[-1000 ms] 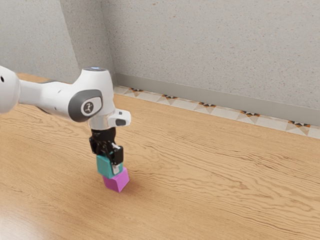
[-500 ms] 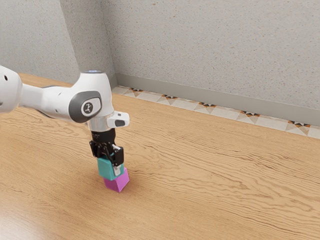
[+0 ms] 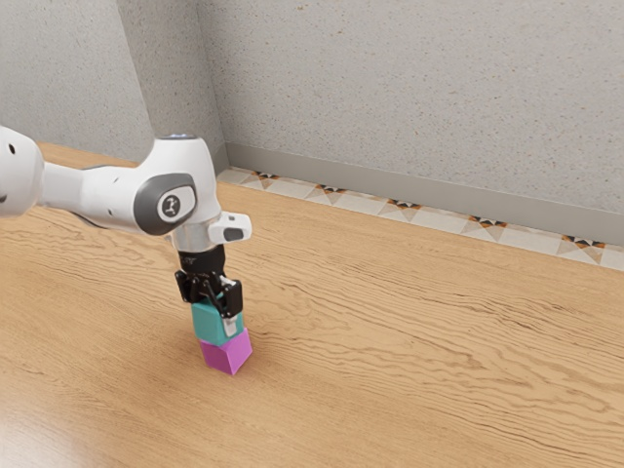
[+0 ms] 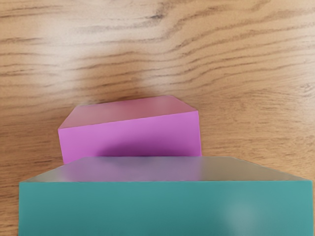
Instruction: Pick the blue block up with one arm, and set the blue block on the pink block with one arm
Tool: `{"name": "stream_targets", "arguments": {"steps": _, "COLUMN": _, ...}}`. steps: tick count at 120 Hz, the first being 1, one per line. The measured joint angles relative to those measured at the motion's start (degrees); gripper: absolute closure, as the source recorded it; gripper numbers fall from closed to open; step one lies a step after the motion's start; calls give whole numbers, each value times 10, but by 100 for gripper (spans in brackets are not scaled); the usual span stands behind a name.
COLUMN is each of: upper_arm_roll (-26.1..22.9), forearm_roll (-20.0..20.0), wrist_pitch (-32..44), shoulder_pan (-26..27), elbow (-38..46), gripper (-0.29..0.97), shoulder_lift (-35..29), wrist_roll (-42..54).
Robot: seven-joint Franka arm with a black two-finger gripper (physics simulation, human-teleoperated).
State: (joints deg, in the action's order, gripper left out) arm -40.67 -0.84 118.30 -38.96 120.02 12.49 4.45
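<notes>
Wood-grain tabletop (image 3: pixel 439 341), speckled wall (image 3: pixel 409 88) behind. Our Franka arm (image 3: pixel 97 190) points straight down. Gripper (image 3: pixel 215 304) is clamped on the blue block (image 3: pixel 207 322), directly beneath it. Pink block (image 3: pixel 228 355) sits right under that; faces look touching, slightly offset. Release looks next.

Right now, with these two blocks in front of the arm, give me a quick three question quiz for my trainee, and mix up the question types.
1. Fill the gap (above, below or beside): the blue block is ___ the pink block.
2. What do the blocks stand on? A. wood-grain table B. white cloth C. metal tray
3. True or false: the two blocks lie far apart from each other.

Key: 1 above; 2 A; 3 false.
</notes>
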Motion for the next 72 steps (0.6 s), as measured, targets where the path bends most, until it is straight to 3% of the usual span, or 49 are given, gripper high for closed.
{"name": "stream_targets", "arguments": {"steps": 30, "upper_arm_roll": 1, "forearm_roll": -1, "wrist_pitch": 3, "shoulder_pan": -2, "elbow": -5, "gripper": 37, "shoulder_lift": 10, "wrist_roll": -4}}
{"name": "stream_targets", "arguments": {"steps": 72, "upper_arm_roll": 1, "forearm_roll": 3, "wrist_pitch": 6, "shoulder_pan": 2, "elbow": -6, "gripper": 16, "shoulder_lift": 9, "wrist_roll": -4}}
